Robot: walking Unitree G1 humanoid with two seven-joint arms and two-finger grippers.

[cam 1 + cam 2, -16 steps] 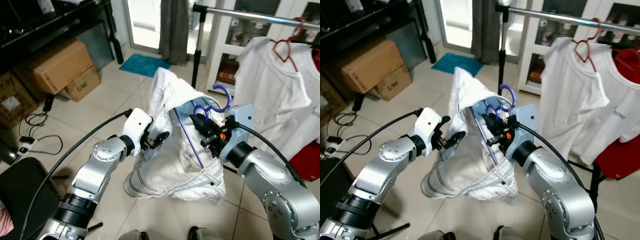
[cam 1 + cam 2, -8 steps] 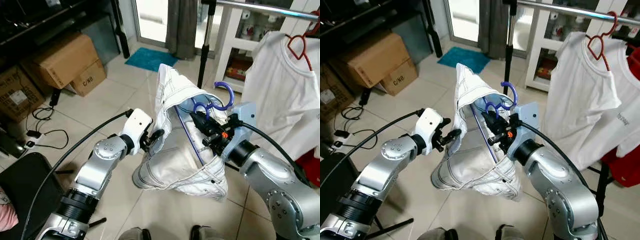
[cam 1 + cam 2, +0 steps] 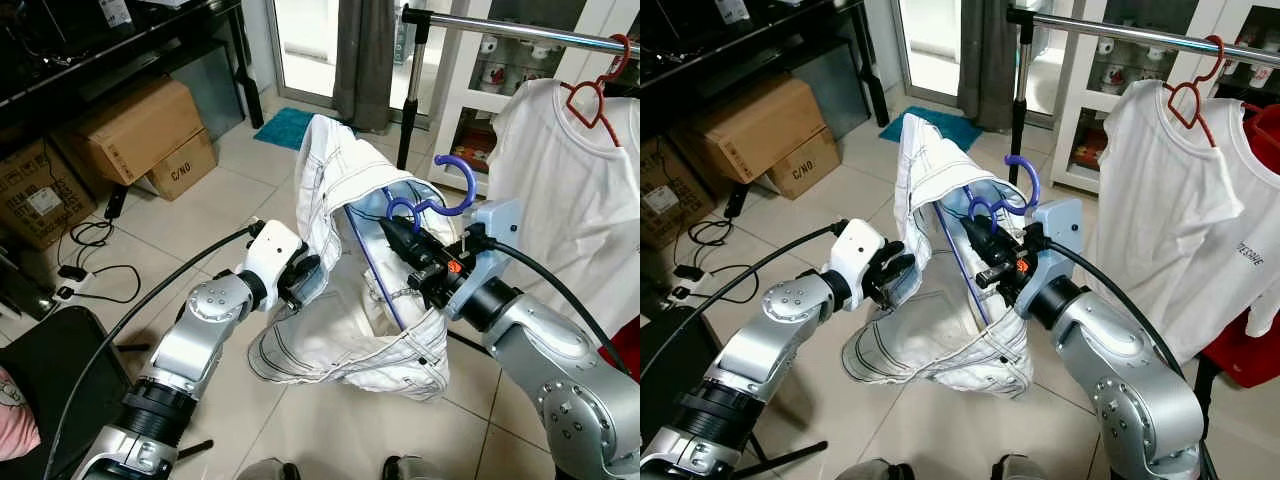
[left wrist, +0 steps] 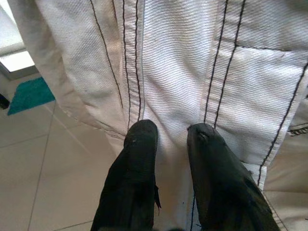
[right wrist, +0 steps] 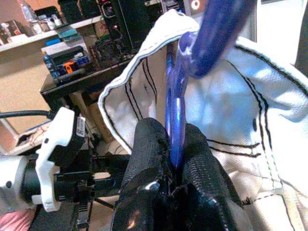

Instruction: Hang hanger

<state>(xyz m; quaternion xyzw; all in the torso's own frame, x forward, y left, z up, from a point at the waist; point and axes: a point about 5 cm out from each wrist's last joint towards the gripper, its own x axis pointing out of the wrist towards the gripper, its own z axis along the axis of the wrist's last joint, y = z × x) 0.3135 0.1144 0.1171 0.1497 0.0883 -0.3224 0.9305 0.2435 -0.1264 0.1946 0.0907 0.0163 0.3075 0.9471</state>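
A blue plastic hanger [image 3: 448, 187] carries a white denim garment [image 3: 340, 330] with dark stitching, held up in front of me. My right gripper [image 3: 405, 240] is shut on the hanger's stem just below the hook, and the wrist view shows the blue hanger [image 5: 175, 96] pinched between its fingers [image 5: 149, 144]. On the garment's left side, my left gripper [image 3: 300, 280] rests its tips against the cloth. In its wrist view the two fingers [image 4: 139, 144] stand a narrow gap apart against the white denim [image 4: 178, 62]. The silver clothes rail [image 3: 500, 27] runs above and behind the hanger's hook.
A white T-shirt [image 3: 570, 190] on a red hanger [image 3: 600, 95] hangs from the rail at the right, beside the rack's black upright [image 3: 408, 90]. Cardboard boxes [image 3: 135, 125] sit under a black desk at the left, with cables [image 3: 90, 250] on the tiled floor and a teal mat [image 3: 285, 128] behind.
My left gripper has moved slightly outward at the garment's side, and the cloth's lower part now bulges towards it. The right gripper keeps its hold on the hanger. The camera has shifted slightly.
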